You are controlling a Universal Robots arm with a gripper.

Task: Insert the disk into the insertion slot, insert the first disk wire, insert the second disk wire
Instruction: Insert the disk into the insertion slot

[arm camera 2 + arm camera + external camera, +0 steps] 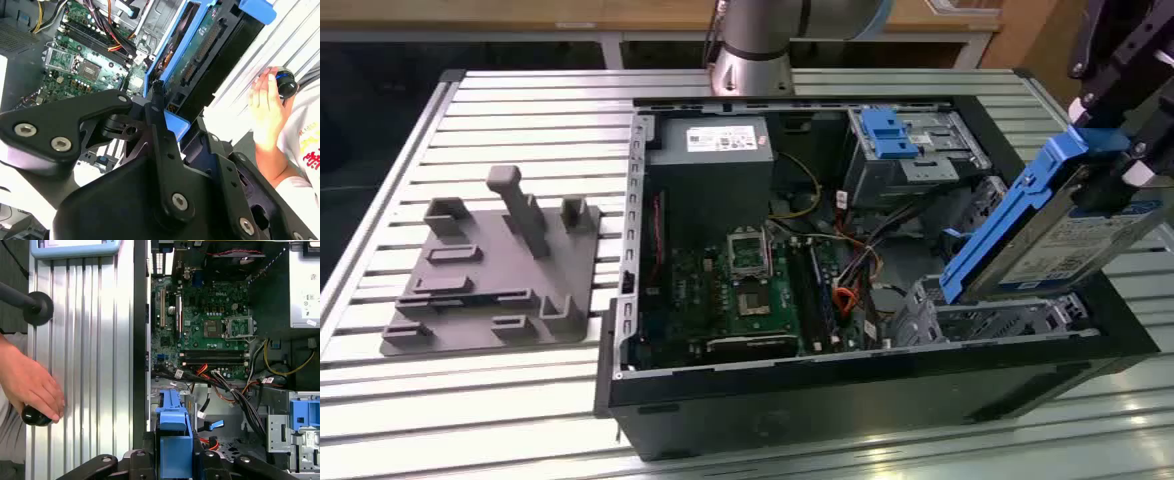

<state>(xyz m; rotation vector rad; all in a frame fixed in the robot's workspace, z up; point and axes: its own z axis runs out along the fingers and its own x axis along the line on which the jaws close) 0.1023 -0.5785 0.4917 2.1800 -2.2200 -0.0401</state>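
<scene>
My gripper [1117, 150] is shut on the disk [1067, 245], a silver drive in a bright blue carrier, near the exterior view's right. The disk hangs steeply tilted, its lower end at the mouth of the insertion slot [1014, 320], the grey perforated cage in the case's front right corner. In the second wrist view the black fingers [159, 125] clamp the blue frame, and the disk's underside and connector [200, 55] face the camera. The first wrist view looks down along the carrier's blue edge [174, 435] into the case. Loose coloured wires [847, 285] lie beside the cage.
The open black computer case [854, 400] sits on a slatted metal table [520, 400]. Inside are the motherboard [754, 290], a power supply [714, 140] and a taller cage with a blue latch [894, 135]. A grey fixture [494, 270] lies on the exterior view's left. A person's hand [30, 385] rests close by.
</scene>
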